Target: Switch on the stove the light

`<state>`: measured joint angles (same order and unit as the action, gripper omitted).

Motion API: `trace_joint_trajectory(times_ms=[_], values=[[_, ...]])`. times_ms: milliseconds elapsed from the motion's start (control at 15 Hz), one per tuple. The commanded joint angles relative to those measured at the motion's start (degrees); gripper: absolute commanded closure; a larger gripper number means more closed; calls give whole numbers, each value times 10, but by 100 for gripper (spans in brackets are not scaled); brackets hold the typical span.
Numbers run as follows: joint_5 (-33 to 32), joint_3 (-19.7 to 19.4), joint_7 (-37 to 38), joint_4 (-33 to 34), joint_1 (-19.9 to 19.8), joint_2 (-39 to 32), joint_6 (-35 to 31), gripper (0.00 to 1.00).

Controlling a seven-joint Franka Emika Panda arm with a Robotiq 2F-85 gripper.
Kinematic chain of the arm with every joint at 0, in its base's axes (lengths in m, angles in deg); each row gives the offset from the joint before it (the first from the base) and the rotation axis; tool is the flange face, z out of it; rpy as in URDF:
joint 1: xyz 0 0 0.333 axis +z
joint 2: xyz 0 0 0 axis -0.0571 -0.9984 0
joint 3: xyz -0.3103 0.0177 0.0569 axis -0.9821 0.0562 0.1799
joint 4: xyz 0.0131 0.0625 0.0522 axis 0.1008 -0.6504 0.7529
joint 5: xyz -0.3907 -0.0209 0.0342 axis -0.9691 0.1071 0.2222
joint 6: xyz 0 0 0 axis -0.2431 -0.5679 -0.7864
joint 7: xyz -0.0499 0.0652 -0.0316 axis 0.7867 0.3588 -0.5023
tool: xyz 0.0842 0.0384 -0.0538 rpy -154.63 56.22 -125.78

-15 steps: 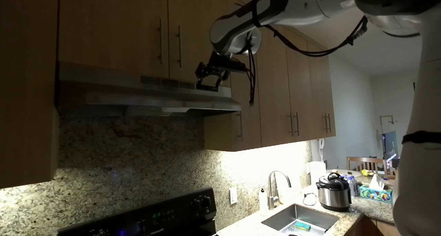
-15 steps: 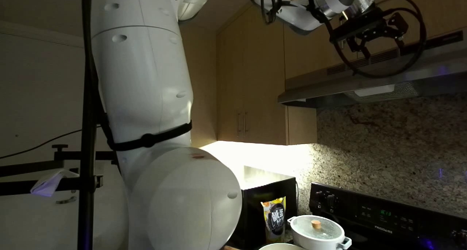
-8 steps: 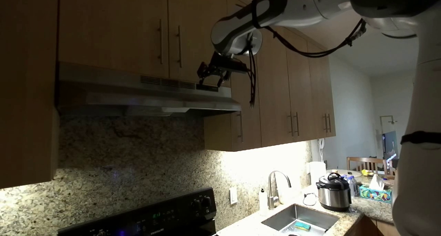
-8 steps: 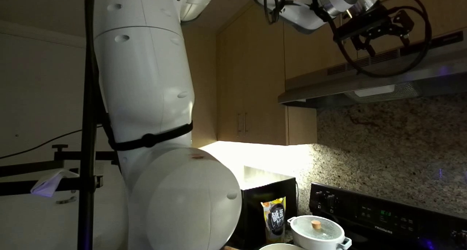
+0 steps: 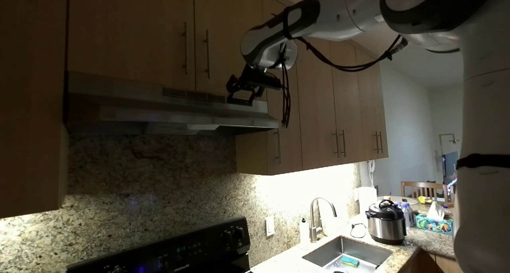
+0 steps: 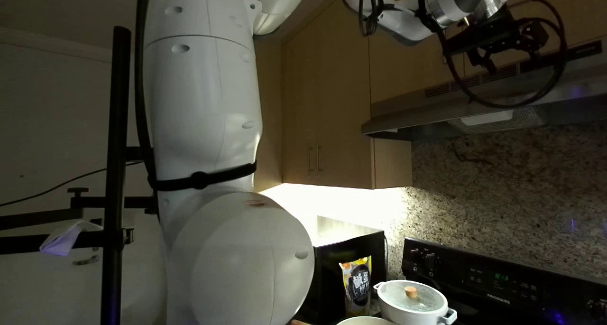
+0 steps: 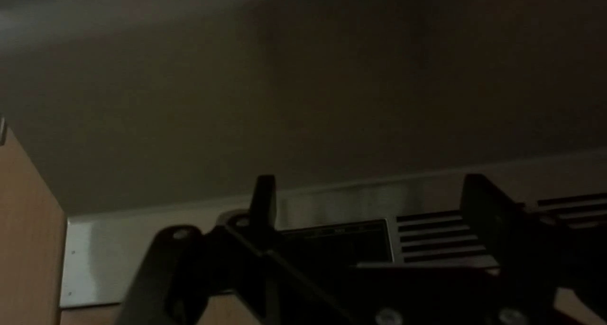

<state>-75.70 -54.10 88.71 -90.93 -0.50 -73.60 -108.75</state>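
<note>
Gripper is spread wide right now, fingers well apart with nothing held between them. In the wrist view the black control panel on the front of the range hood shows up in that gap, partly blocked by the gripper body, with vent slots just beside it. In an exterior view the gripper hangs right by that same panel, near one end of the hood, but honestly can't tell if it's touching. The light cover is on the hood's underside, looks pale, and the granite backsplash below it is pretty dim. Robot arm reaches in past the wooden cabinets, and a black cable loops down below the gripper.

Below all that, the Frigidaire stove has green digits lit on its back panel. A white pot with a glass lid sits near that back panel, next to a snack bag standing in front of a boxy black appliance. Over at the sink there's a sponge lying inside, a pressure cooker on the counter just beside, and a tissue box near that. Backsplash over there's brightly lit.
</note>
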Motion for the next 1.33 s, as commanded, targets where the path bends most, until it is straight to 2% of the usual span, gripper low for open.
trace_joint_trajectory(times_ms=[0, 467, 1267], values=[[52, -6, -34, 34, 3, -35, -27, 0], [119, -8, -101, 96, -5, -82, -34, 0], [147, -12, -153, 178, -22, -148, -23, 0]])
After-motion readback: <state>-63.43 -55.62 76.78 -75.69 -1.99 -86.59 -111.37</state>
